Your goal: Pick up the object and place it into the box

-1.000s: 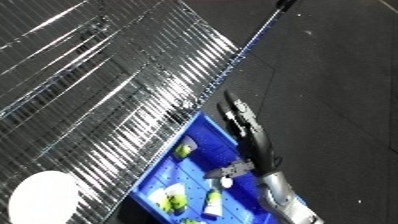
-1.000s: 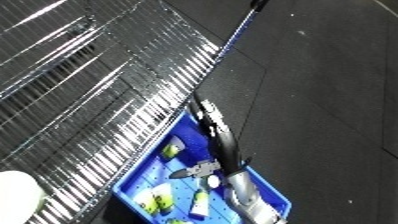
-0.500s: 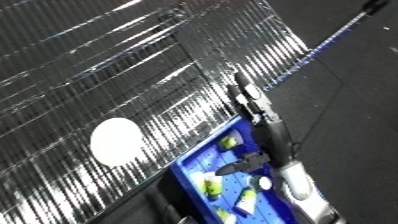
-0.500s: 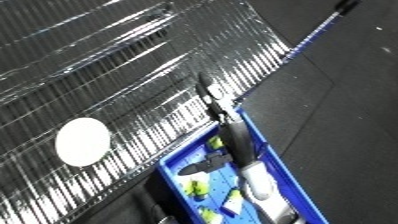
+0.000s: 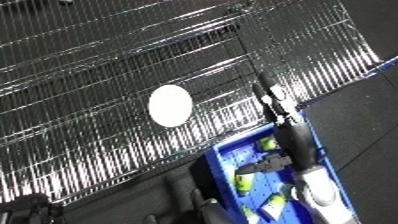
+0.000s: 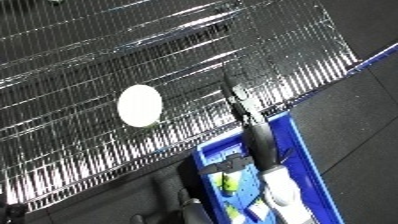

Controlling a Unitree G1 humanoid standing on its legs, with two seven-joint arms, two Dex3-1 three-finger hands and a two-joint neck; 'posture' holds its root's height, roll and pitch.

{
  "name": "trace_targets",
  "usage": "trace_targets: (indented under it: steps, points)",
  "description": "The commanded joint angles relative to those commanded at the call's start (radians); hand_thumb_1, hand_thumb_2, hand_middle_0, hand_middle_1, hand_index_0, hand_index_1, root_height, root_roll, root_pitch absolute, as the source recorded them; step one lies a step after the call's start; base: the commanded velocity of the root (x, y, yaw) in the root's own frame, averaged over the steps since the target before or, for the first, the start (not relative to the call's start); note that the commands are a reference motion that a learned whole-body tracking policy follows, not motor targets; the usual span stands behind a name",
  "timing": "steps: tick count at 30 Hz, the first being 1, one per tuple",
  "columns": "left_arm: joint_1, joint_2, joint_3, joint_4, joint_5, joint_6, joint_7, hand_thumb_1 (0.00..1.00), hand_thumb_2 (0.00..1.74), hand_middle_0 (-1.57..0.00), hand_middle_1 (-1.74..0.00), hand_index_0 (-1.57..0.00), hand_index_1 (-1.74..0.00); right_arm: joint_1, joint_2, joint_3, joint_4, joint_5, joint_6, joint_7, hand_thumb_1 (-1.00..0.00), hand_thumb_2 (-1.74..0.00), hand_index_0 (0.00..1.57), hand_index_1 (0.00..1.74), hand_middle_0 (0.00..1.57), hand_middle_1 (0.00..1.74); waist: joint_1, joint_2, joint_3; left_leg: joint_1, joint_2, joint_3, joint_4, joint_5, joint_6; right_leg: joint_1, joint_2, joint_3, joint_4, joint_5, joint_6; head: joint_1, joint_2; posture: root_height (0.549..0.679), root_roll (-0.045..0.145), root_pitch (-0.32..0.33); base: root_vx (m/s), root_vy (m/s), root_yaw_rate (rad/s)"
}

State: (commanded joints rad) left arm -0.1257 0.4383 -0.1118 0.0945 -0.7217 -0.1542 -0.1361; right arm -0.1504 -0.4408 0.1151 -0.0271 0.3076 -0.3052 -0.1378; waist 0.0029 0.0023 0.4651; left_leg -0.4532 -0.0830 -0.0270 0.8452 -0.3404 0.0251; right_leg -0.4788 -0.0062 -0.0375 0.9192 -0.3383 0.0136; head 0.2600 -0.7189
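A round white object (image 5: 169,105) lies on the silver wire rack (image 5: 98,75), left of centre. A blue bin (image 5: 220,161) stands below the rack's edge at the lower right, with several yellow-green items (image 5: 244,183) inside. My right hand (image 5: 296,141) reaches up from the lower right across the bin. Its straight fingers (image 5: 266,98) point at the rack's edge and it holds nothing. The hand is well to the right of the white object, apart from it. My left hand shows partly at the bottom edge.
Dark floor (image 6: 355,115) fills the right side, crossed by a blue strip (image 5: 387,62) at the upper right. The wire rack covers the upper left and centre. Dark, unclear shapes (image 5: 191,200) sit along the bottom edge.
The whole picture has shifted as the camera turned, so the white object now shows nearer the centre. My right hand still stretches over the bin, empty.
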Motion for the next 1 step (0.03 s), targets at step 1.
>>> trace_targets:
  steps: [1]
  points:
    - [0.002,0.001,-0.001,-0.001,0.001,0.002,-0.001,1.00,1.74,-1.57,-1.74,-1.57,-1.74,-0.003,0.000,0.003,0.005,0.002,-0.001,-0.003,0.00,0.00,0.00,0.00,0.00,0.00,0.003,0.000,0.001,-0.002,0.000,0.000,0.004,0.000,0.0006,-0.003,-0.0016,-0.002,0.005,-0.001,0.0001,-0.004,0.002,0.621,0.064,-0.036,0.056,-0.010,0.102]
